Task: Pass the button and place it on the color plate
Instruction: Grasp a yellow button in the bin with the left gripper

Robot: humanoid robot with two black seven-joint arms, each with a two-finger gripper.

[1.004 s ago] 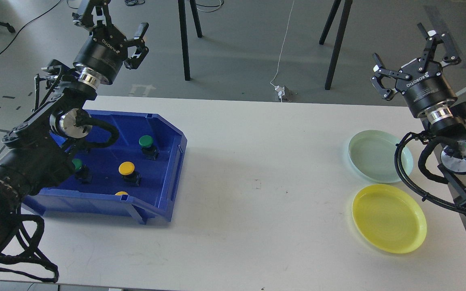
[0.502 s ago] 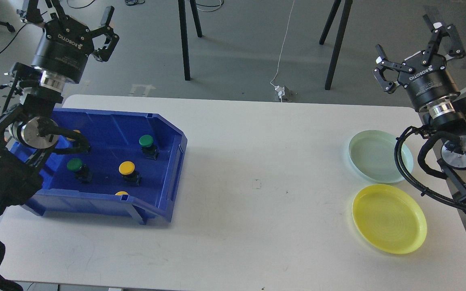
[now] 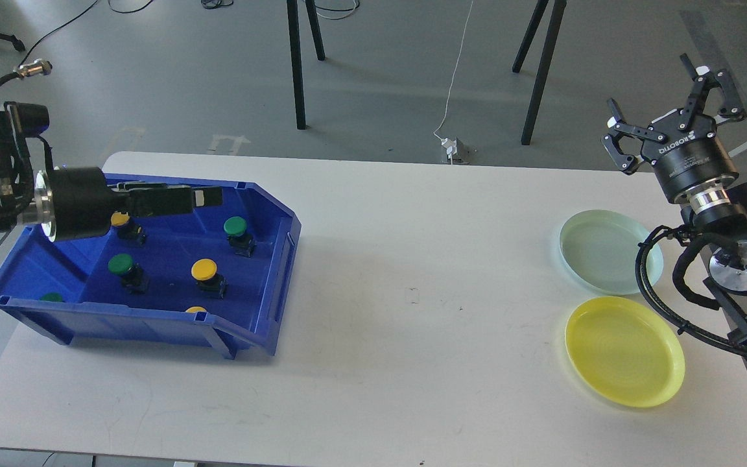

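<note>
white table | blue bin | two plates: green, yellow

White table filling the view, grey floor beyond it, black stand legs rising behind, a white cable trailing down to a small floor plug

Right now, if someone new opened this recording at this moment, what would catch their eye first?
Most likely the bright blue plastic bin at the table's left, holding green-capped and yellow-capped push buttons, with the left gripper reaching sideways over it. Next, the glossy yellow round plate and the pale green round plate at the right edge, both empty. The right gripper hangs open above them.
</note>
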